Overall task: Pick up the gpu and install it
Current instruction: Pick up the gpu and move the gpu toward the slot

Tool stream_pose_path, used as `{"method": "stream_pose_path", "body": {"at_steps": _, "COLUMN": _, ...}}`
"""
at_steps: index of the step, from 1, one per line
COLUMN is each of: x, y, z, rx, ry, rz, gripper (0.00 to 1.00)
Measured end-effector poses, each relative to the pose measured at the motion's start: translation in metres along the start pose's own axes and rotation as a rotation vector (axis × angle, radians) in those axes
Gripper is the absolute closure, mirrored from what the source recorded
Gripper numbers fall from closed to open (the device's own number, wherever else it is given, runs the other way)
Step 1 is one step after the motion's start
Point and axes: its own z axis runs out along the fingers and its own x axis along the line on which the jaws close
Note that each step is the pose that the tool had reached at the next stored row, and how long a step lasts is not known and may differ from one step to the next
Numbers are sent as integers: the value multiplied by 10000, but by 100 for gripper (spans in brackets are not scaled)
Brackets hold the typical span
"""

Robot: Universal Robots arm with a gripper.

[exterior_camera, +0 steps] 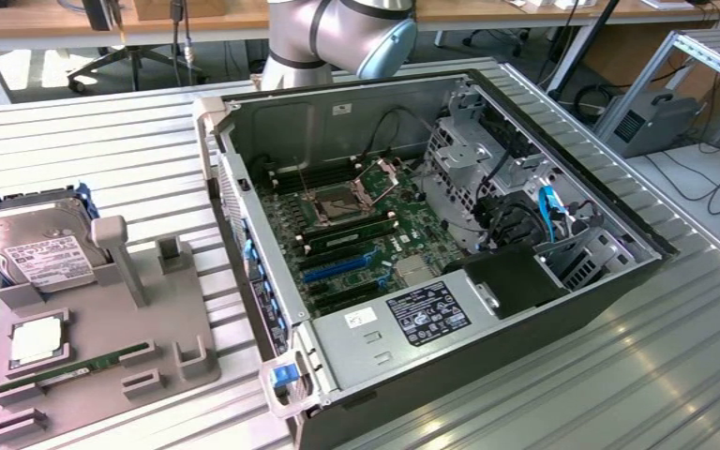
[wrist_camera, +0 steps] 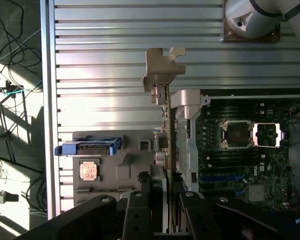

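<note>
Jaws: clamped on gpu [wrist_camera: 165, 120], edge-on, near computer case [wrist_camera: 188, 130] wall.
Risk: bracket [wrist_camera: 162, 67] snagging computer case rim; likely cause, tilted or misaligned card.

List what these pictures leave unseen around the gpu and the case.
Wrist view: the gpu shows edge-on, its faces hidden; its held end sits behind the gripper.
Exterior view: the arm is cut off by the top edge.
Exterior view: the power supply label print is too small to read.

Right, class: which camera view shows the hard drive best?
The exterior view: the hard drive turns its white label to the camera. The wrist view shows it edge-on, in its blue frame.
</note>
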Motion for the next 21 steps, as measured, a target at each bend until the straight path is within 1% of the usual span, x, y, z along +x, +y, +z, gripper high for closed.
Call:
{"method": "stream_pose_path", "body": {"at_steps": 14, "x": -2, "y": 37, "z": 2, "rx": 2, "ry": -1, "rz": 1, "gripper": 73}}
{"method": "stream_pose_path", "body": {"at_steps": 21, "x": -5, "y": 9, "z": 1, "rx": 14, "ry": -2, "rz": 28, "gripper": 73}}
